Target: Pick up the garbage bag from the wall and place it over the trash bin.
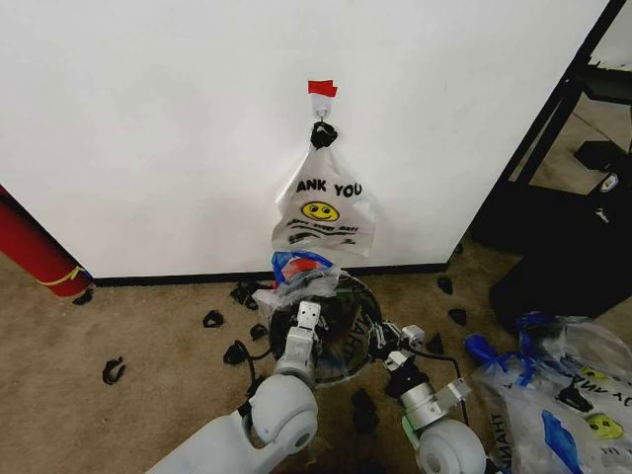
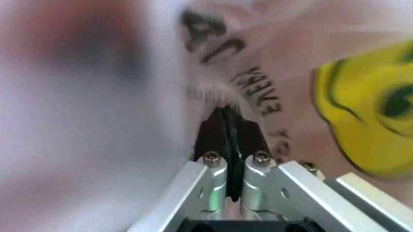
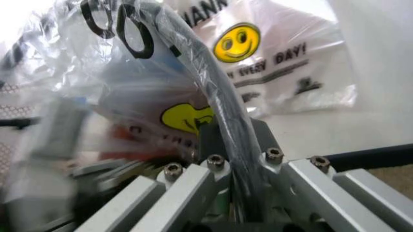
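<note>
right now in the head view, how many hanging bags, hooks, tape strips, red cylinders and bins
hanging bag: 1
hook: 1
tape strip: 1
red cylinder: 1
bin: 1
total: 5

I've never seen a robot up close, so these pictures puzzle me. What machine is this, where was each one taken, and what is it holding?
It is a wheeled robot with two arms. One picture looks down from its head; the other two come from cameras on its wrists.

A translucent white plastic "THANK YOU" garbage bag lies over the small round black trash bin on the carpet. The left gripper pinches the bag's film. The right gripper pinches the film beside the bin's black rim.

A matching bag hangs from a hook on the white wall, and more bags lie piled on the right.
</note>
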Robot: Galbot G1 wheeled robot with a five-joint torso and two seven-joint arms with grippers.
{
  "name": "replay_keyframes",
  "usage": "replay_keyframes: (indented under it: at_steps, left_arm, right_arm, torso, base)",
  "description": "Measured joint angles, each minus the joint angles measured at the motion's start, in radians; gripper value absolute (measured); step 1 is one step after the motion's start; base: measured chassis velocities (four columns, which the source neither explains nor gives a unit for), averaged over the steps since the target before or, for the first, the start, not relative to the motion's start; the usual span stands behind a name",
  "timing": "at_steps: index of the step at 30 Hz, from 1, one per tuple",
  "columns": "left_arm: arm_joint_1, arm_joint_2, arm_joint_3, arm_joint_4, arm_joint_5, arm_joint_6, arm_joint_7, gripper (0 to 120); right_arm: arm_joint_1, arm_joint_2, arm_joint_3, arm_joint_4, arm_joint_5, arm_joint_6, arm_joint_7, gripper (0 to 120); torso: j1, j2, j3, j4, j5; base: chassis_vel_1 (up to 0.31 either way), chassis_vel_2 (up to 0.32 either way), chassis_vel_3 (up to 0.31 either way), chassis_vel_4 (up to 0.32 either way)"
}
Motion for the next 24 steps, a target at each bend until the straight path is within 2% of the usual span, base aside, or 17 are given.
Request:
replay_keyframes:
  at_steps: [2,6,13,18,22,24]
  left_arm:
    - [-0.022,-0.031,-0.01,0.065,0.022,-0.01,-0.02,0]
    - [-0.042,-0.061,-0.032,0.139,0.067,-0.029,-0.038,0]
    - [-0.065,-0.058,-0.033,0.175,0.08,-0.033,-0.019,0]
    - [-0.068,-0.041,-0.032,0.165,0.075,-0.033,0.031,0]
    - [-0.052,-0.018,-0.03,0.124,0.058,-0.028,0.07,0]
    - [-0.021,0.009,-0.02,0.067,0.042,-0.019,0.104,0]
  right_arm:
    - [-0.011,-0.003,-0.004,0.013,0.0,0.003,-0.017,0]
    - [-0.033,-0.009,-0.006,0.032,-0.002,0.01,-0.035,0]
    - [-0.051,-0.015,-0.011,0.042,-0.004,0.02,-0.068,0]
    - [-0.044,-0.013,-0.013,0.037,-0.006,0.03,-0.087,0]
    - [-0.03,-0.006,-0.011,0.025,-0.003,0.032,-0.087,0]
    - [-0.011,0.004,-0.008,0.005,0.006,0.032,-0.081,0]
  torso:
    - [0.0,0.0,0.0,-0.0001,0.0]
    - [0.0,0.0,0.0,0.0,0.0]
    - [0.0,0.0,0.0,0.0,0.0]
    - [0.0,0.0,0.0,0.0,0.0]
    - [0.0,0.0,0.0,0.0001,0.0]
    - [0.0,0.0,0.0,0.0002,0.0]
  base:
    - [0.0,0.0,0.0,0.0]
    - [0.0,0.0,0.0,0.0]
    - [0.0,0.0,0.0,0.0]
    - [0.0,0.0,0.0,0.0]
    - [0.0,0.0,0.0,0.0]
    - [0.0,0.0,0.0,0.0]
